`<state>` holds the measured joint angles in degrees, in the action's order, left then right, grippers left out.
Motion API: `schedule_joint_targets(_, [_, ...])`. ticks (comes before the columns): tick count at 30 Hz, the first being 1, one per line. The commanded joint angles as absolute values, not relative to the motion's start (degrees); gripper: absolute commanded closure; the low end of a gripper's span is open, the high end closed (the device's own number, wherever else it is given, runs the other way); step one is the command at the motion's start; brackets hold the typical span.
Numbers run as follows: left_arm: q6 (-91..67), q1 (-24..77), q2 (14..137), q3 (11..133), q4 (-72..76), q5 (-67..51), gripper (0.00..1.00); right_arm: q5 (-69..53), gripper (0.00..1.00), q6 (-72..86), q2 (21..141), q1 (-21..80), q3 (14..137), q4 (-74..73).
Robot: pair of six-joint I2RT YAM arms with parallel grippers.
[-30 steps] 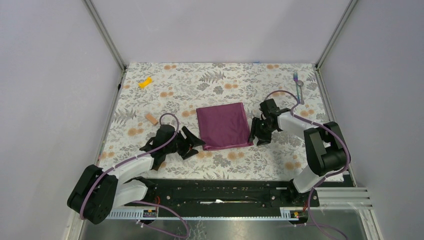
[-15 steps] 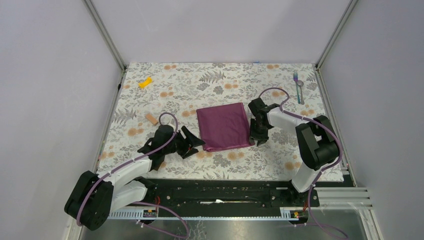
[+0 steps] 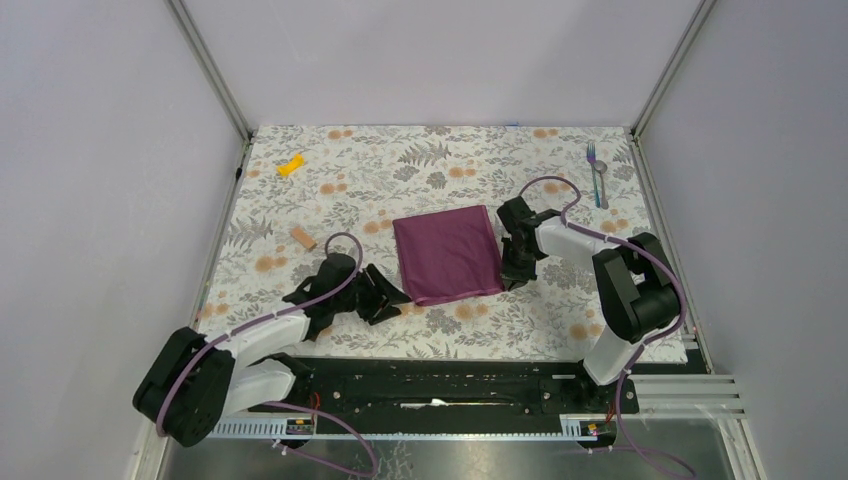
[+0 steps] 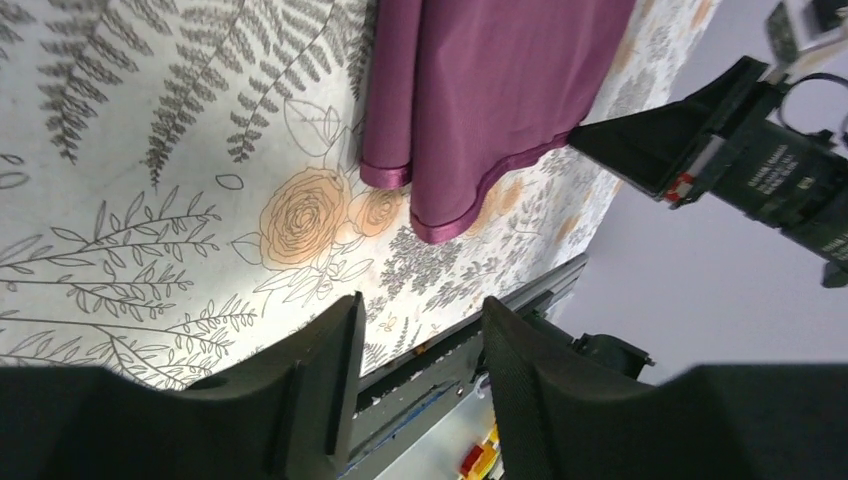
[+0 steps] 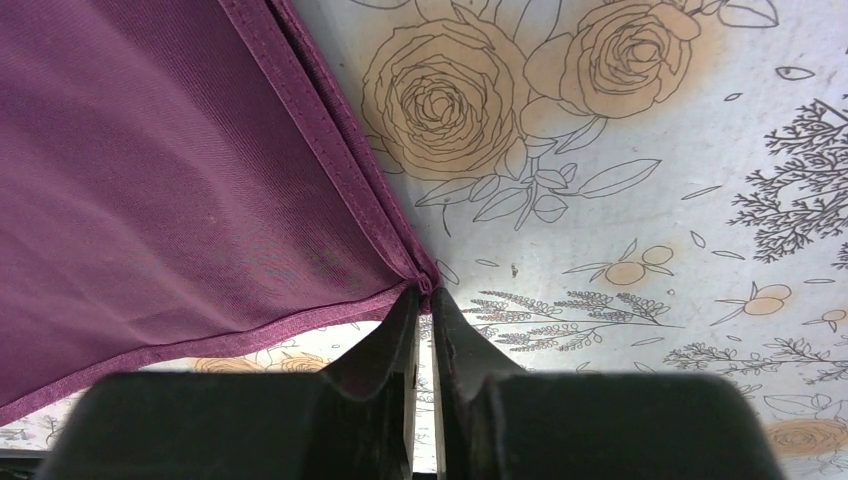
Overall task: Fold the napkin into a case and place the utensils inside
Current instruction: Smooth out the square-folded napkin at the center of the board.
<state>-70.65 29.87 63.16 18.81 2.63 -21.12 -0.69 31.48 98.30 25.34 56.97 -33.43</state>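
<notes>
The plum napkin [image 3: 447, 253] lies folded as a rough square on the flowered table. My right gripper [image 3: 507, 281] is at its near right corner, and the right wrist view shows the fingers [image 5: 395, 340] shut on that corner of the napkin [image 5: 180, 170], with the hem slightly lifted. My left gripper [image 3: 393, 294] stands open just short of the near left corner. In the left wrist view the napkin [image 4: 480, 90] lies ahead of the gripper [image 4: 420, 325], with nothing between the fingers. The utensils [image 3: 597, 176], a fork and a spoon, lie together at the far right.
A small yellow piece [image 3: 291, 165] lies at the far left and a small brown block [image 3: 303, 238] left of the napkin. Grey walls and metal posts close in the table. A black rail [image 3: 440, 385] runs along the near edge.
The right gripper has shut on the napkin's near right corner. The left gripper has crept toward the near left corner, and its fingers have narrowed somewhat.
</notes>
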Motion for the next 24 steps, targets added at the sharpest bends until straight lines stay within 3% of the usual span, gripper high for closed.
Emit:
schedule_joint_targets(1, [-76.25,32.83,65.41,20.35,6.6,-18.94,0.53,0.16,0.96,32.62,99.3,26.39,54.06,-29.28])
schedule_joint_targets(4, [-79.4,34.61,64.12,18.32,8.24,-14.31,0.57,-1.46,1.0,32.61,99.19,26.38,53.43,-28.47])
schedule_joint_targets(7, [-80.79,34.9,63.29,16.99,10.67,-11.87,0.4,-1.78,1.0,32.44,98.98,26.41,52.8,-27.81])
schedule_joint_targets(11, [-80.58,35.43,68.22,18.6,13.01,-13.7,0.38,-1.67,1.0,32.39,98.02,26.43,52.32,-27.21])
schedule_joint_targets(24, [-80.66,36.47,75.94,19.95,21.22,-14.6,0.57,-2.55,1.0,32.17,95.38,26.44,52.3,-27.06])
